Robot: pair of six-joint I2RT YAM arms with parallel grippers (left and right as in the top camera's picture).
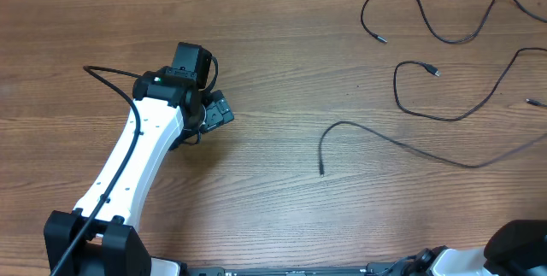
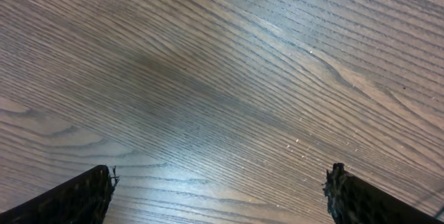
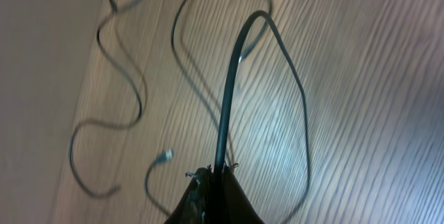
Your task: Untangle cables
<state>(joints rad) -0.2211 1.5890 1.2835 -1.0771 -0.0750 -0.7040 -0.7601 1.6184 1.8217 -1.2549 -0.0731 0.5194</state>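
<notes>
Wood grain everywhere: the brown table (image 1: pixel 282 225) carries the whole scene, and the cables (image 1: pixel 453 120) lie loose on its right half, well away from the left arm (image 1: pixel 137 148). The top cable (image 1: pixel 362 18) loops near the far edge, with one plug end hanging back toward the middle. The middle cable (image 1: pixel 396 88) bends in a deep curve below it, a small pale-tipped plug (image 1: pixel 435 73) at its end. The lowest cable (image 1: pixel 322 156) starts at mid-table, hooks, then sweeps off to the right edge.

Over to the left gripper (image 1: pixel 218 109): it sits over the left half of the table, angled toward the right, nowhere near the cables. Its wrist camera shows two black fingers (image 2: pixel 76 200) spread wide at the bottom corners, with only bare wood between them.

Right gripper (image 3: pixel 211 196) now — jaws pressed together, clamped on a black cable (image 3: pixel 227 99) that rises from the fingertips, arches over and trails down to the right across the wood. Which of the three this is, the overhead view does not settle; there, only a dark piece of the right arm (image 1: pixel 517 242) shows at the lower right corner. In the wrist view a thinner cable (image 3: pixel 135 92) snakes down the left, blurred, and a silver-tipped plug (image 3: pixel 165 156) lies just left of the closed fingertips.
</notes>
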